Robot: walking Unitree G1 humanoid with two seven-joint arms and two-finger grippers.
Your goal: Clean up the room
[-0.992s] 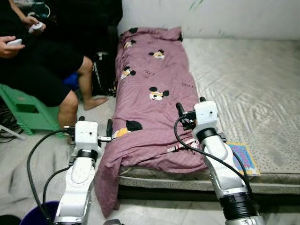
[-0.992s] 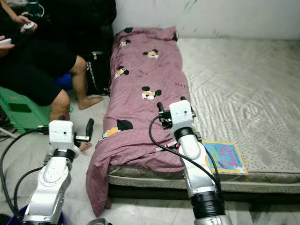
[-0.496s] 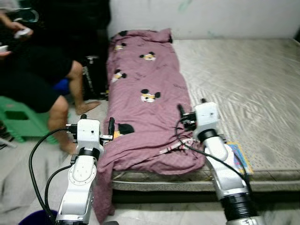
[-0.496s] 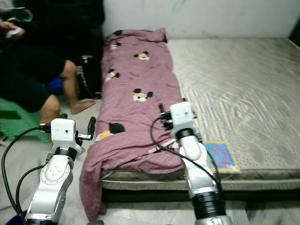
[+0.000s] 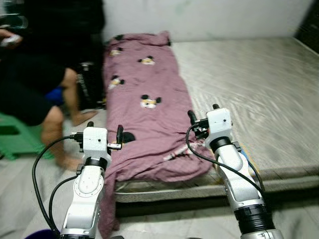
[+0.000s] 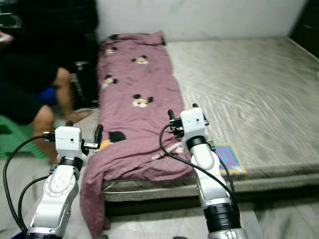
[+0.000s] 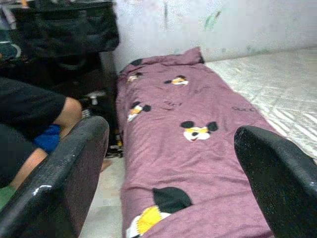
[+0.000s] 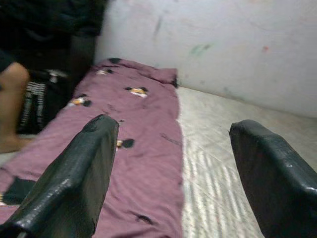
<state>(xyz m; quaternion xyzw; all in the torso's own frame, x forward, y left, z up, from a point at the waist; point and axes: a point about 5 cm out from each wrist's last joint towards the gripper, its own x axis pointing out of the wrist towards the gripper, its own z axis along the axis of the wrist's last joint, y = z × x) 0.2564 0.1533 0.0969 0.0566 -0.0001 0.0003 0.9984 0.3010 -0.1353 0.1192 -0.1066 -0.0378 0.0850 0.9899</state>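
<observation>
Left gripper [image 7: 171, 163] and right gripper [image 8: 173, 168] raised forward, jaws apart.

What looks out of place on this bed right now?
The purple blanket lies bunched in a long strip along the left edge of the mattress, and its near corner spills over the side toward the floor. A colourful flat booklet sits at the mattress's front edge beside the right arm.

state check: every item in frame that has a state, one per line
Blanket: spread along the mattress's left side, near corner hanging over the edge toward the floor.
Mattress: right part bare.
Booklet: flat on the mattress, near its front edge.
Left gripper: open, holding nothing, raised before the blanket.
Right gripper: open, holding nothing, above the blanket.
Person: seated left of the mattress.
</observation>
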